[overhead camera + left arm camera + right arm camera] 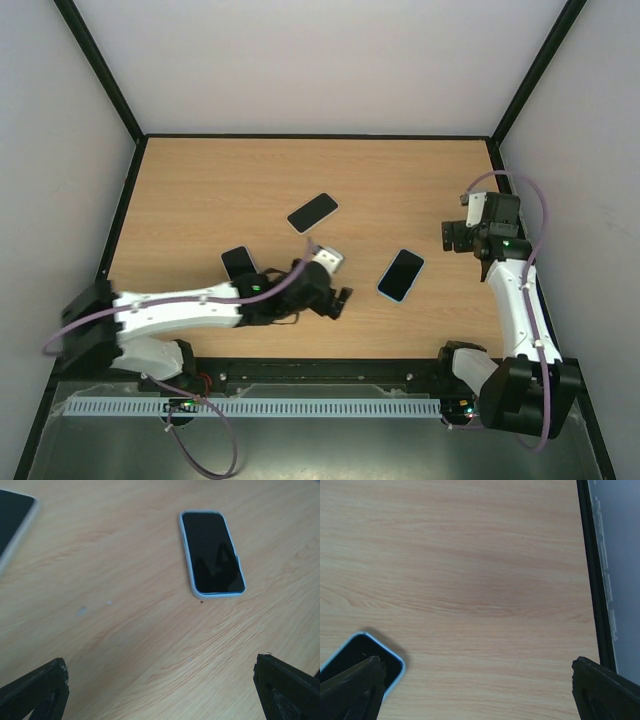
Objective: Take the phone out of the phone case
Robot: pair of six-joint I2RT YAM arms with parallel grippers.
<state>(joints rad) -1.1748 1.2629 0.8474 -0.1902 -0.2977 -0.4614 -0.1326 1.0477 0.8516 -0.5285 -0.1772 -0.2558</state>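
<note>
Bare wood on every side of the blue-cased phone [401, 275], with an open lane from the left gripper [338, 280] to its left side. White-cased phone [313, 212] lies up-left of it, well apart. Right arm [515, 300] and black frame rail [496, 158] stand to its right.

Soft, even overhead light keeps all three views fairly bright, with no hard glare on the wooden counter [200, 180]. From above, shadows are short and faint, and densest under the left arm [180, 310] at 7 o'clock. In the left wrist view the blue-cased phone [212, 552] at 1 o'clock carries dim reflections on its dark glass. The fingertips [35, 690] of the left tool [160, 697], at 7 and 5 o'clock, are sharp. The right wrist view is slightly soft, and a mild shadow hugs the blue-cased phone at 8 o'clock.
</note>
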